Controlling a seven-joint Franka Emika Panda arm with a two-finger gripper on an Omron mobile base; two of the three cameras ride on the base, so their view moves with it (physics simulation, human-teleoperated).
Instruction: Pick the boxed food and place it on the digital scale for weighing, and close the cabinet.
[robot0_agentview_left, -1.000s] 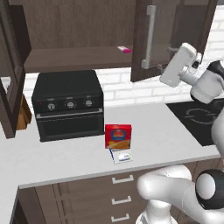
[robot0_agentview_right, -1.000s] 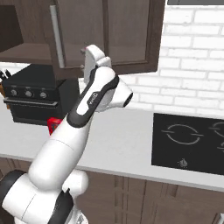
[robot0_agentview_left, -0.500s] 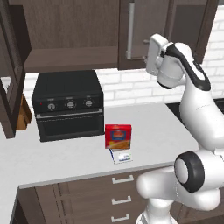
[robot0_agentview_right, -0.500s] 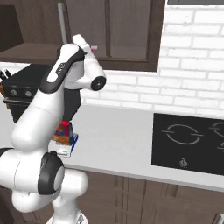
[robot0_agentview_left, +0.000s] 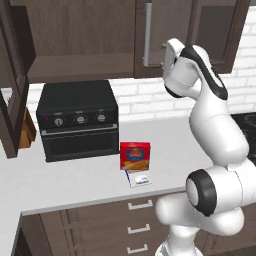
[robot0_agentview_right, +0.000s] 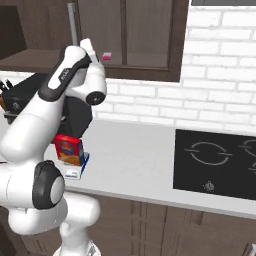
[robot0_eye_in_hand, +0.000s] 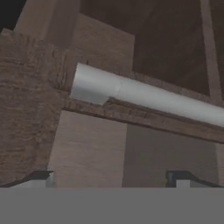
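Boxed food stands on digital scale, scale mostly hidden. Gripper spread wide, empty, only tips visible, close by cabinet handle, cut off.

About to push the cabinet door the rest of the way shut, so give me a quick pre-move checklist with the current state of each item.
1. Boxed food on the digital scale: ok, the carton stands on it.
2. Gripper empty: ok, nothing between the fingertips.
3. Gripper at the door: ok, the silver handle crosses just ahead of the fingertips.
4. Right cabinet door shut: cannot tell, it looks almost flush.
5. Left cabinet door shut: not ok, it stands swung wide open.
6. Shelf edge free: cannot tell, a small pink item sits on the shelf.
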